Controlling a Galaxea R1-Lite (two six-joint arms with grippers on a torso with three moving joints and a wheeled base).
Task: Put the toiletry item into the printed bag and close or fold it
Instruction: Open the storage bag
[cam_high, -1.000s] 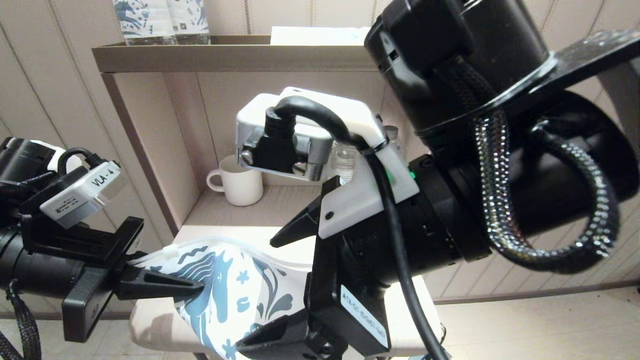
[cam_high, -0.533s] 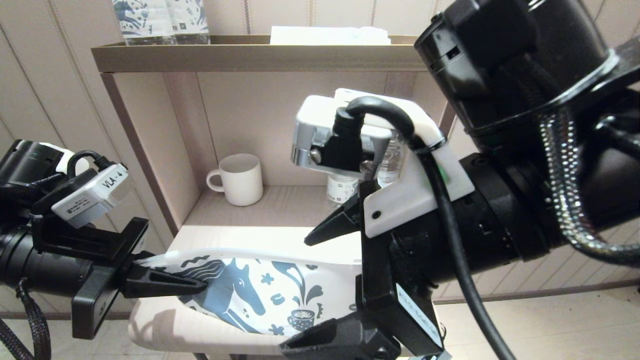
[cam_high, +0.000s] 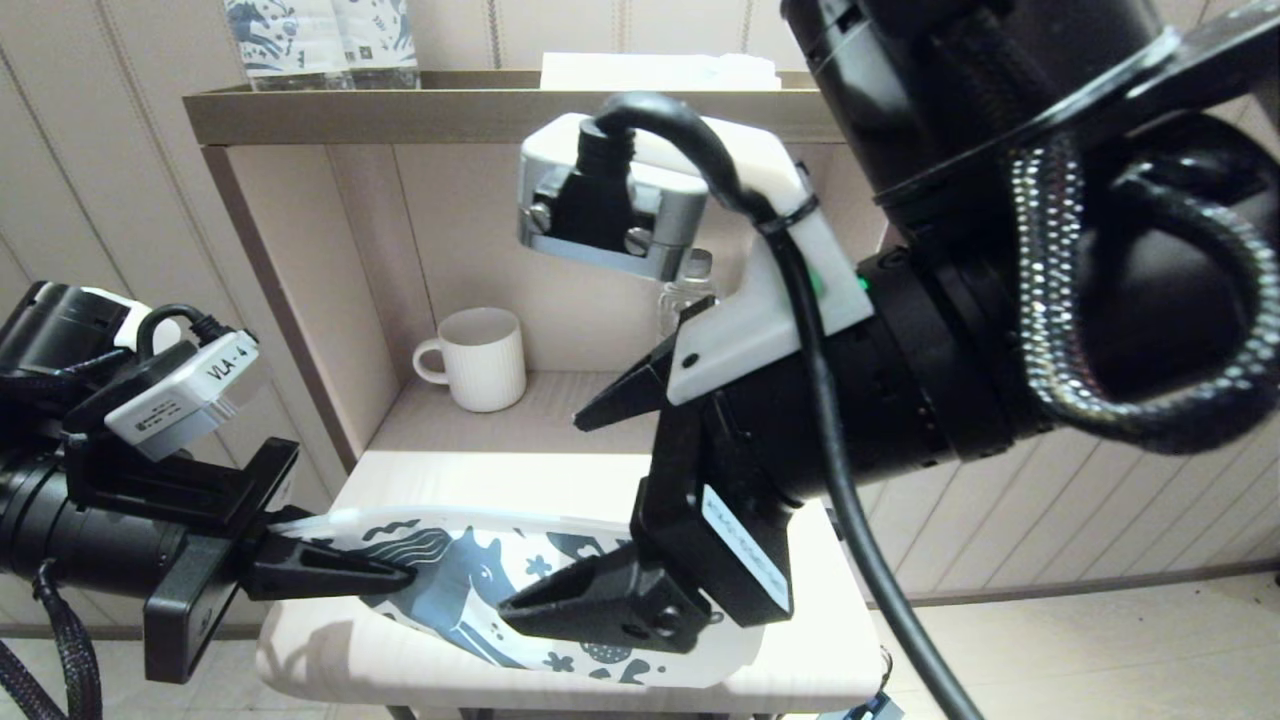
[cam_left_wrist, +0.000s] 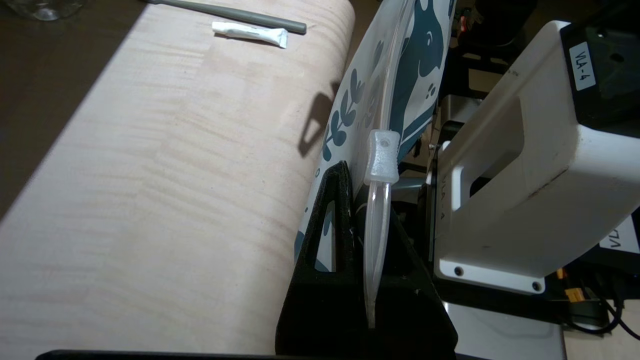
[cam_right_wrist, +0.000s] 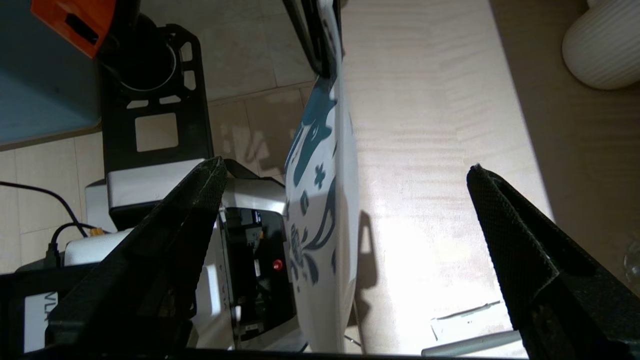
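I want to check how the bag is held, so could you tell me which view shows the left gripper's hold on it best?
The left wrist view: the left gripper is shut on the edge of the printed bag beside its white slider. The head view shows the gripper from the side, at the bag. The right wrist view shows the bag only as a narrow strip.

Printed bag (cam_high: 470, 580) seen in part of gap between right fingers (cam_right_wrist: 525, 240).

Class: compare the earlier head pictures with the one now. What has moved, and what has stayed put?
The right gripper, open, swung right and then came back left over the printed bag, which now lies flatter. The left gripper stays shut on the bag's edge. The mug has not moved.
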